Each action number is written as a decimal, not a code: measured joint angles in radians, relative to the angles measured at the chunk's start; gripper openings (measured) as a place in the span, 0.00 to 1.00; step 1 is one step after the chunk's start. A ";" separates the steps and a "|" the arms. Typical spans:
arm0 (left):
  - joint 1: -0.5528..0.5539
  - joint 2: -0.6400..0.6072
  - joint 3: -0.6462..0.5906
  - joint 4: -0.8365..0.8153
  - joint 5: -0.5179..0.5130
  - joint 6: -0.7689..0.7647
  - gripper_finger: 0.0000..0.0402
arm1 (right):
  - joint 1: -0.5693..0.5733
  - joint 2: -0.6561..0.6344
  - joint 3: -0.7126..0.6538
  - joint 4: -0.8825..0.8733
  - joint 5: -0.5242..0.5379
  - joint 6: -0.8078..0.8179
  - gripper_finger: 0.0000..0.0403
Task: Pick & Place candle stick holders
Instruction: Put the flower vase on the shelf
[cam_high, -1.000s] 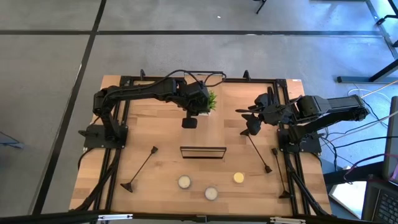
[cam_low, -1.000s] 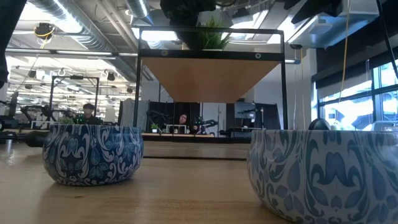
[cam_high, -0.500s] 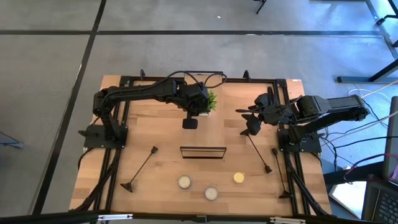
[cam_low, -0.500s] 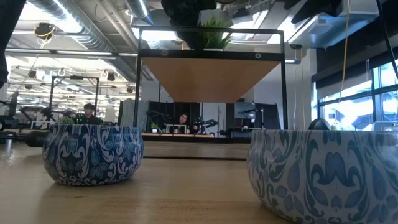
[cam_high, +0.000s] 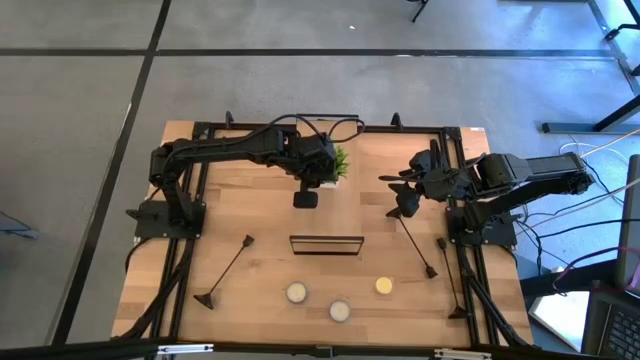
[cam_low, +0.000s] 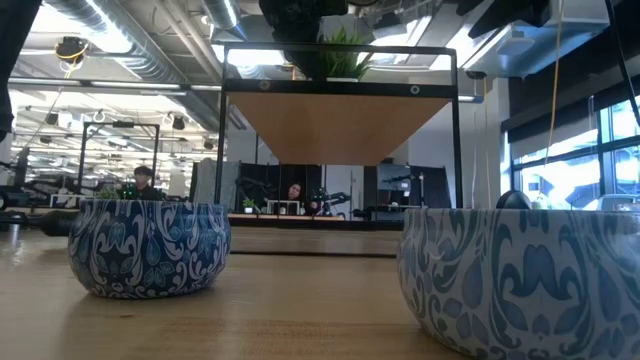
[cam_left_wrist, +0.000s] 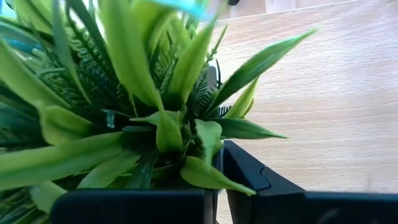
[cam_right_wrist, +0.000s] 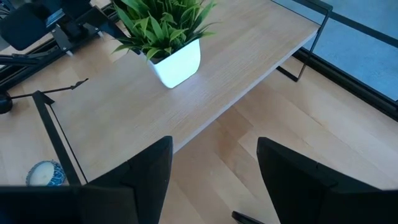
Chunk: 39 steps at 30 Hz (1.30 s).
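Note:
Three black candle stick holders lie flat on the table: one at the near left (cam_high: 226, 270), two at the right (cam_high: 416, 243) (cam_high: 449, 278). My left gripper (cam_high: 326, 172) is at the little green plant (cam_high: 340, 162) in its white pot (cam_right_wrist: 177, 62), which stands on a raised wooden shelf. Its fingers are nearly together with leaves between them (cam_left_wrist: 214, 180). My right gripper (cam_high: 402, 196) is open and empty above the table, just beyond the far end of the nearer right holder. My left gripper has the plant's green leaves (cam_left_wrist: 200, 169) between its two closed-in fingers (cam_left_wrist: 261, 186), coming from above. The leaves hide the place of contact. The white pot still stands on the shelf in the right wrist view.
The black-framed wooden shelf (cam_high: 326, 245) stands mid-table and also shows in the low view (cam_low: 336, 120). Three small round candles in blue patterned tins lie near the front edge (cam_high: 296, 292) (cam_high: 340, 310) (cam_high: 384, 285). People sit in the room beyond.

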 joint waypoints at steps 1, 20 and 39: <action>0.000 0.000 0.000 0.000 0.000 0.000 0.03 | 0.000 0.000 0.000 0.000 0.000 0.000 0.59; -0.004 0.000 0.000 0.010 0.041 -0.009 0.03 | 0.000 0.035 0.000 0.000 -0.010 0.000 0.59; -0.004 0.000 0.007 0.002 0.002 -0.026 0.16 | 0.000 0.036 0.000 0.000 -0.010 0.000 0.59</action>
